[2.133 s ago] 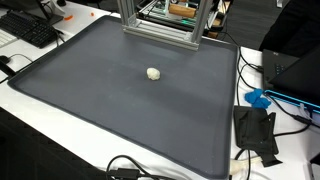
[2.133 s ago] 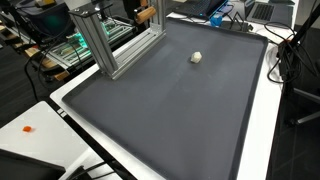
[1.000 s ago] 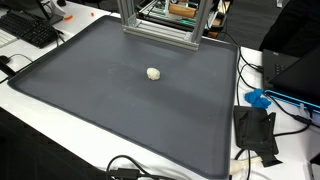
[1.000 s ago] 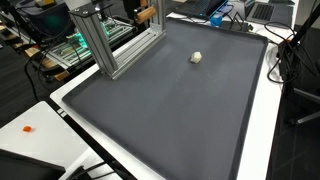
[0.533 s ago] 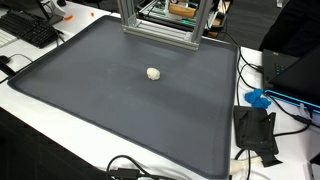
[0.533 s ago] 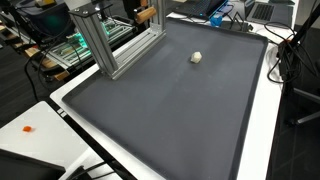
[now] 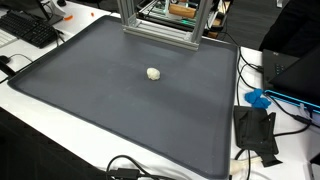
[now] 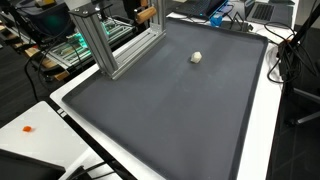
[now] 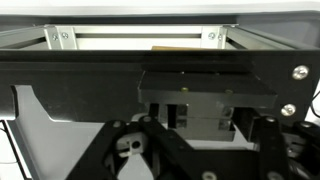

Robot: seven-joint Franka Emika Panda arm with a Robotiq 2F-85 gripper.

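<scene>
A small whitish lump (image 7: 153,73) lies alone near the middle of a dark grey mat (image 7: 110,110); it also shows in the other exterior view (image 8: 197,57). No arm or gripper appears in either exterior view. In the wrist view my gripper (image 9: 200,112) fills the lower picture: its black linkages stand wide apart at left and right, with a grey metal block and dark parts between them. It faces a black bar and an aluminium frame (image 9: 140,37) close in front. The lump does not show in the wrist view.
An aluminium extrusion frame (image 7: 160,25) stands at the mat's far edge, also seen in the other exterior view (image 8: 110,45). A keyboard (image 7: 30,30), cables (image 7: 130,168), a black bracket (image 7: 255,130) and a blue item (image 7: 258,98) lie off the mat.
</scene>
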